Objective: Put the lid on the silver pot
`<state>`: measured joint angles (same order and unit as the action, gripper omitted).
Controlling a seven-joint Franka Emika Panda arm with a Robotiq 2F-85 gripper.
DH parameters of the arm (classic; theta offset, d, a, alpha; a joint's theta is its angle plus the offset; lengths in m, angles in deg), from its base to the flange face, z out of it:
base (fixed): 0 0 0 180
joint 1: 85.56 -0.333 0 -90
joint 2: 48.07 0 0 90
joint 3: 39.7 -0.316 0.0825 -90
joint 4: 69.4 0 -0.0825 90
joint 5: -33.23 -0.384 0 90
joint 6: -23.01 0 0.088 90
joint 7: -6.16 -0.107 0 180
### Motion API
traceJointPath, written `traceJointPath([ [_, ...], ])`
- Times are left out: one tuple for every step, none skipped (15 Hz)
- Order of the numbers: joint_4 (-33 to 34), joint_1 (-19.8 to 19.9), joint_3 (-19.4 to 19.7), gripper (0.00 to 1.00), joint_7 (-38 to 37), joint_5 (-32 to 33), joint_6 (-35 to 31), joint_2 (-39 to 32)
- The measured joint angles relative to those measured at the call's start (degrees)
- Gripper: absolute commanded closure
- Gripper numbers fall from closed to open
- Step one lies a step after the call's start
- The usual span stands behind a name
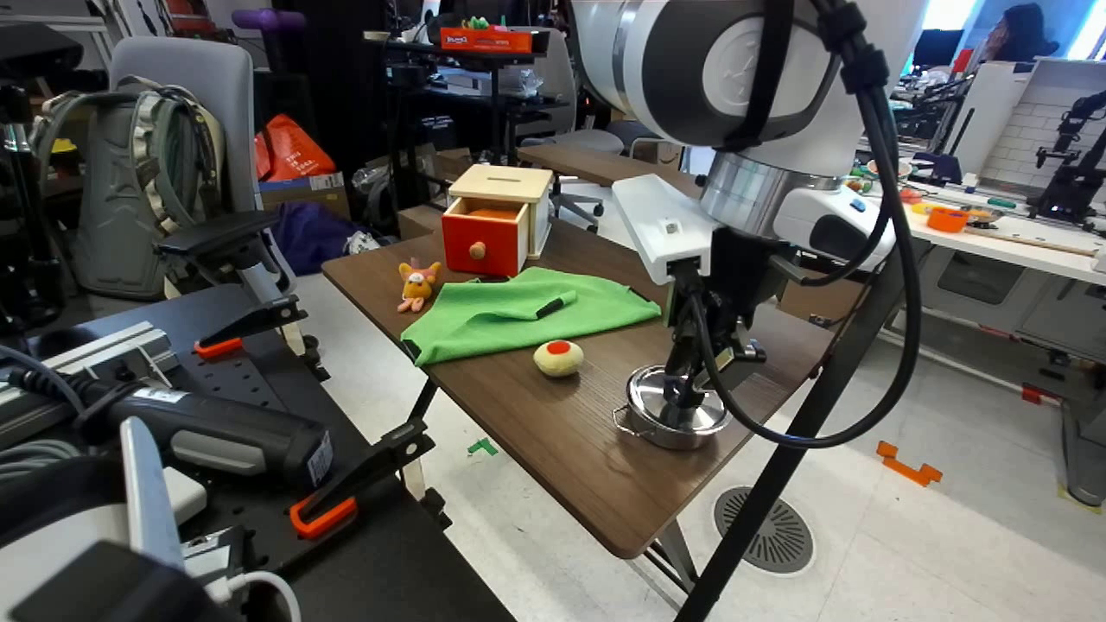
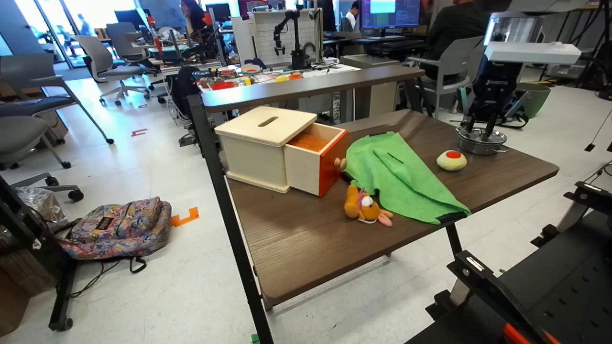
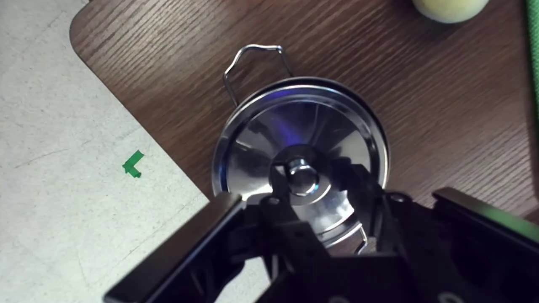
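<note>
The silver pot (image 1: 678, 439) stands upright on the brown table near its corner, and it also shows in an exterior view (image 2: 479, 148). The shiny lid (image 3: 290, 126) sits on top of the pot, its knob (image 3: 304, 180) facing up; it looks level and about centred. My gripper (image 3: 312, 172) points down over the lid with its fingers apart, one on each side of the knob. The left finger in the wrist view is close beside the knob; a gap shows on the right side. In an exterior view the gripper (image 2: 480, 130) also shows two separated fingers.
A yellow-white ball-like toy (image 1: 558, 358) with a red spot lies near the pot. A green cloth (image 1: 527, 311), an orange plush toy (image 1: 418, 285) and a wooden box (image 1: 492, 225) with an open red-fronted drawer are farther along the table (image 1: 518, 415). The table edge runs close to the pot.
</note>
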<state>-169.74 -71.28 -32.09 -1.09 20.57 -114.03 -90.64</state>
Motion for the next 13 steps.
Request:
traceJointPath([
  [0.1, 0.0, 0.0, 0.17, 0.0, 0.0, 0.6, 0.0],
  [0.1, 0.0, 0.0, 0.11, 0.0, 0.0, 1.0, -0.1],
  [0.1, 0.0, -0.1, 0.02, 0.1, 0.0, 1.1, -0.1],
  [0.1, 0.1, -0.2, 0.0, 0.3, -0.1, 1.1, 0.0],
  [0.0, 0.2, -0.4, 0.0, 0.8, -0.2, 1.0, 0.2],
  [-0.3, 0.4, -0.7, 0.0, 1.4, -0.5, 0.9, 0.6],
  [-0.9, 0.7, -1.1, 0.0, 2.2, -1.2, 0.5, 1.4],
  [-2.0, 1.0, -1.6, 0.0, 3.5, -2.3, -0.4, 2.7],
  [-3.6, 1.4, -2.2, 0.0, 5.1, -3.7, -1.2, 4.6],
  [-5.4, 2.0, -3.1, 0.0, 6.8, -5.2, -1.5, 6.9],
  [-7.4, 2.5, -3.8, 0.0, 8.4, -6.6, -1.5, 9.6],
  [-9.3, 2.9, -4.4, 0.0, 9.4, -7.3, -1.4, 12.1],
  [-10.9, 3.1, -4.7, 0.0, 9.6, -7.5, -1.4, 14.1],
])
